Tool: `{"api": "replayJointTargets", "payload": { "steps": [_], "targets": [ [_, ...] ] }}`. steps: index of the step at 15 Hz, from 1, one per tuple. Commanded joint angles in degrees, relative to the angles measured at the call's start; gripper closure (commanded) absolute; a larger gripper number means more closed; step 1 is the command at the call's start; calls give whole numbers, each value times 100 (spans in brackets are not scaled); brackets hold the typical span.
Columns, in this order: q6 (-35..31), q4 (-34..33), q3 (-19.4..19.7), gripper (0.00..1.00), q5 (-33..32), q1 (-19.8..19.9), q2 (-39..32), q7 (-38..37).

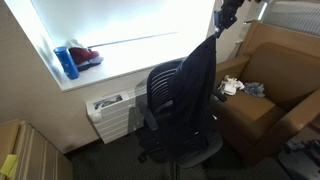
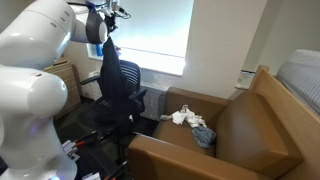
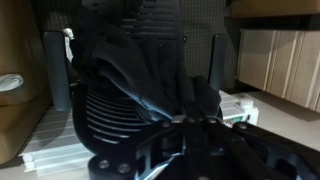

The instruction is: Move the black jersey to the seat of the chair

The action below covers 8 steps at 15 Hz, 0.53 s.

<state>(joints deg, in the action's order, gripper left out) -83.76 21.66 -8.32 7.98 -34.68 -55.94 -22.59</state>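
The black jersey (image 1: 199, 75) hangs limp from my gripper (image 1: 228, 17), which is high above the chair's right side and shut on the cloth's top. The jersey's lower part drapes against the back of the black swivel chair (image 1: 160, 95). In the other exterior view, the gripper (image 2: 108, 24) holds the jersey (image 2: 108, 58) above the chair (image 2: 122, 98). In the wrist view, the jersey (image 3: 140, 60) hangs from the closed jaws (image 3: 185, 125) over the chair's ribbed surface (image 3: 100, 115). The jersey hides part of the chair's seat.
A brown boxy armchair (image 1: 268, 95) stands beside the chair and has white and grey cloths (image 2: 190, 119) on its seat. A blue bottle (image 1: 66, 62) and a red item (image 1: 88, 57) sit on the window sill. A white radiator (image 1: 110, 115) is below it.
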Motion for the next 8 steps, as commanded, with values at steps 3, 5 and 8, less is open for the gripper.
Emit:
{"api": "replayJointTargets", "payload": {
  "steps": [3,5,8],
  "targets": [
    [110,-155,-344,100,177,287,-1400,1683],
    [188,-183,-381,100,144,277,-1934,2206],
    [311,-179,-318,100,-28,199,-2686,2999]
  ]
}}
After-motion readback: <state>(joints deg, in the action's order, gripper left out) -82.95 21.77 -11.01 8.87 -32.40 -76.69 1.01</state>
